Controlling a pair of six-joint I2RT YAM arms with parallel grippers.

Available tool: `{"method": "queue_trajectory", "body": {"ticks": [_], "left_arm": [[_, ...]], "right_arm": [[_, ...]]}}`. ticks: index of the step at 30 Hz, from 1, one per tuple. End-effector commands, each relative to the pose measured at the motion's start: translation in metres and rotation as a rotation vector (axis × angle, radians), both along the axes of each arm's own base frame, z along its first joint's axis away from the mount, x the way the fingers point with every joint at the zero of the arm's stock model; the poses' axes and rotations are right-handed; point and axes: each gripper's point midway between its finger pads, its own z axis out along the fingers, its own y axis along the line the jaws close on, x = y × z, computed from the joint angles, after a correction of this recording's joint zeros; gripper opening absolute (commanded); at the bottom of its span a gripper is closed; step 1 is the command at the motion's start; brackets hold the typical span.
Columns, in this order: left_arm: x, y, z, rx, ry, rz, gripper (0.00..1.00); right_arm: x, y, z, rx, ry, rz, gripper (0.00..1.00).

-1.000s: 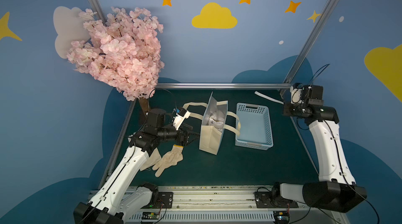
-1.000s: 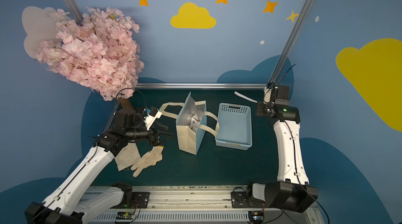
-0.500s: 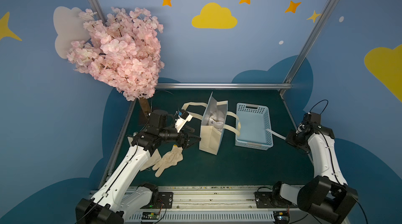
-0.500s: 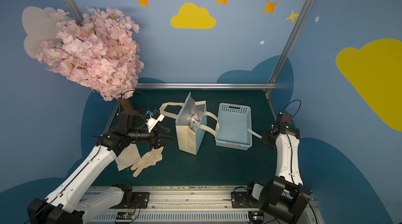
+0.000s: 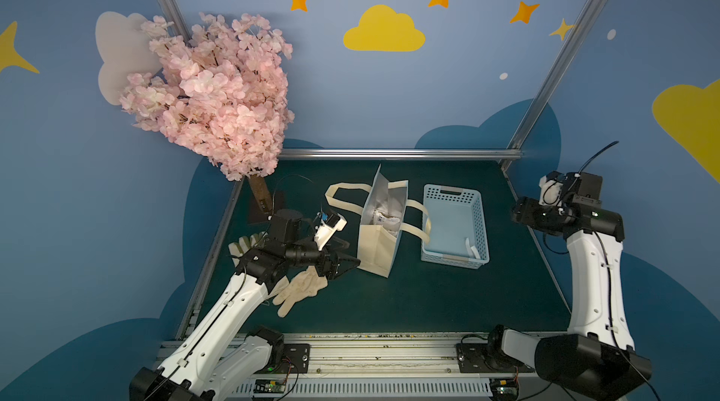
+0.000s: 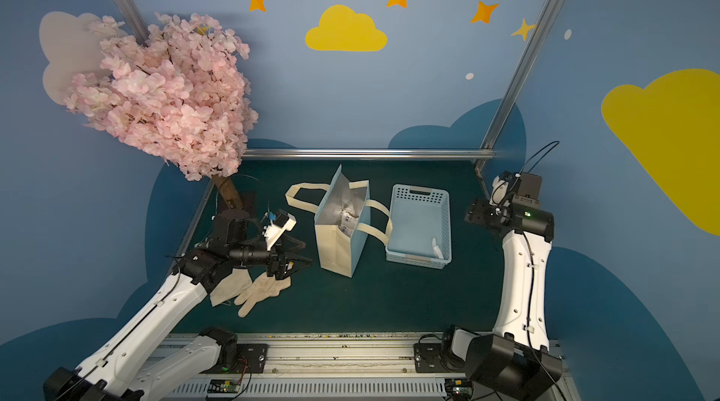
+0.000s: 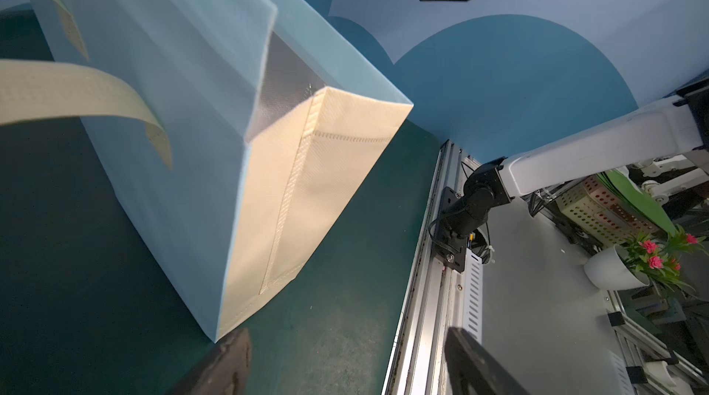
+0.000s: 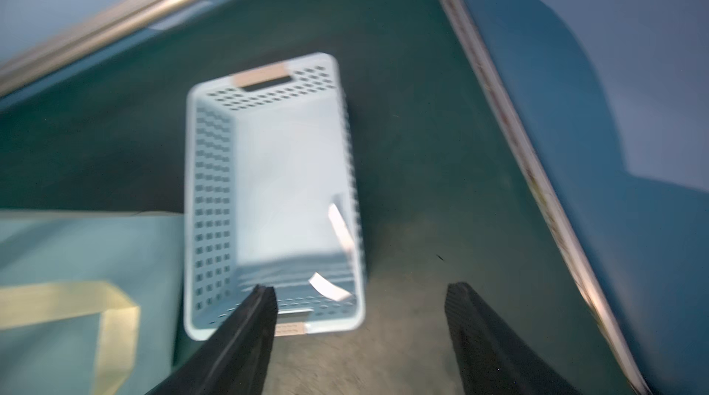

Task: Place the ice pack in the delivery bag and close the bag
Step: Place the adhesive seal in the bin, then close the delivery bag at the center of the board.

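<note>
Arms are sitting differently in both top views: the right one, low beside the basket (image 5: 454, 259) (image 6: 419, 259) half a second ago, is now standing raised at the desk's (image 5: 428, 301) right edge. The white strip (image 5: 473, 250) that was at its tip is lying inside the basket. The delivery bag (image 5: 380, 249) (image 6: 339, 249) is standing upright mid-desk with the ice pack (image 5: 385, 216) (image 6: 348, 220) resting inside, unchanged. The left pincer (image 5: 346, 253) (image 6: 302, 253) is hovering, hardly shifted.

Left wrist view is showing the left pincer (image 7: 345, 366) spread and empty, just beside the bag's (image 7: 172, 105) near corner.

Right wrist view, blurred, is showing the right pincer (image 8: 360, 335) spread and empty above the basket (image 8: 209, 182).
</note>
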Motion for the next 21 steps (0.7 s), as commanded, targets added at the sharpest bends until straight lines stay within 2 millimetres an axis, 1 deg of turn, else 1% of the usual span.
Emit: {"method": "queue_trajectory", "body": {"ticks": [1, 2, 3, 4, 6, 7, 9, 11, 13, 17, 21], "left_arm": [[0.006, -0.007, 0.002, -0.03, -0.037, 0.006, 0.83], [0.008, -0.009, 0.0, -0.035, -0.042, 0.013, 0.83], [0.011, -0.013, -0.001, -0.042, -0.046, 0.015, 0.83], [0.013, -0.016, -0.003, -0.046, -0.05, 0.018, 0.83], [0.018, -0.024, -0.007, -0.045, -0.057, 0.021, 0.82], [0.021, -0.027, -0.009, -0.045, -0.063, 0.021, 0.81], [0.026, -0.033, -0.013, -0.045, -0.065, 0.017, 0.79], [0.035, -0.037, -0.016, -0.036, -0.071, 0.025, 0.72], [0.046, -0.037, -0.02, -0.006, -0.073, 0.055, 0.65], [0.061, -0.04, -0.019, -0.001, -0.112, 0.086, 0.51], [0.068, -0.042, -0.017, -0.013, -0.127, 0.092, 0.3]], "right_arm": [[0.011, 0.086, 0.027, 0.089, -0.26, 0.46, 0.74], [0.01, 0.106, 0.027, 0.107, -0.308, 0.561, 0.74], [0.006, 0.13, 0.025, 0.133, -0.355, 0.681, 0.75], [0.003, 0.149, 0.021, 0.13, -0.39, 0.777, 0.79], [0.0, 0.18, 0.007, 0.121, -0.425, 0.954, 0.84], [0.001, 0.192, 0.0, 0.12, -0.438, 1.029, 0.85], [0.01, 0.207, -0.012, 0.123, -0.438, 1.117, 0.86], [0.023, 0.215, -0.015, 0.143, -0.455, 1.176, 0.86], [0.034, 0.225, -0.013, 0.176, -0.508, 1.251, 0.88], [0.057, 0.235, -0.01, 0.172, -0.591, 1.337, 0.91], [0.066, 0.256, -0.005, 0.21, -0.6, 1.437, 0.92]]}}
